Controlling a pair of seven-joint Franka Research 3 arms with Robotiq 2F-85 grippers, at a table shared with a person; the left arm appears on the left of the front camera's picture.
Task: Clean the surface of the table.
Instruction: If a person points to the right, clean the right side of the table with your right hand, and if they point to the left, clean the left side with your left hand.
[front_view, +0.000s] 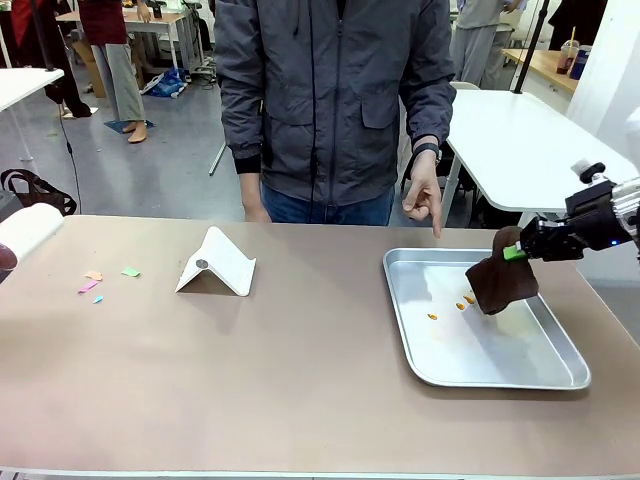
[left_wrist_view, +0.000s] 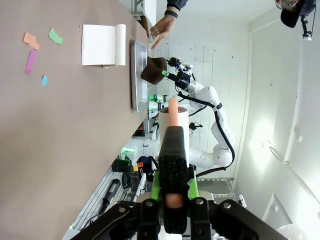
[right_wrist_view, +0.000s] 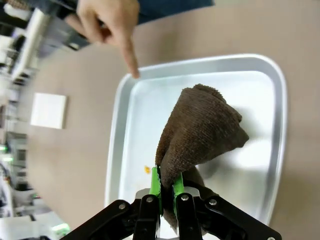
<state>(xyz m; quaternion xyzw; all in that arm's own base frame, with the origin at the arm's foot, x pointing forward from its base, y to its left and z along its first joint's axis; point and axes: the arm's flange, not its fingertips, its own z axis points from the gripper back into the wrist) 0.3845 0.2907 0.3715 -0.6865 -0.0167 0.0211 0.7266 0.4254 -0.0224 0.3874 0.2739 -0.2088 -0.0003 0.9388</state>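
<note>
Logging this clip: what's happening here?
The right gripper, shut, holds a brown cloth over the metal tray, which has a few orange bits in it. The person's hand points toward the tray's far edge. The left gripper clamps a roller-like tool; coloured paper scraps lie on the table.

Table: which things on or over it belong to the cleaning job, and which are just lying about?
Job: table; brown cloth in the shut right gripper; white roller in the shut left gripper; coloured paper scraps; metal tray with orange crumbs.
Lying about: white folded card, probably; dark bag on the floor.
</note>
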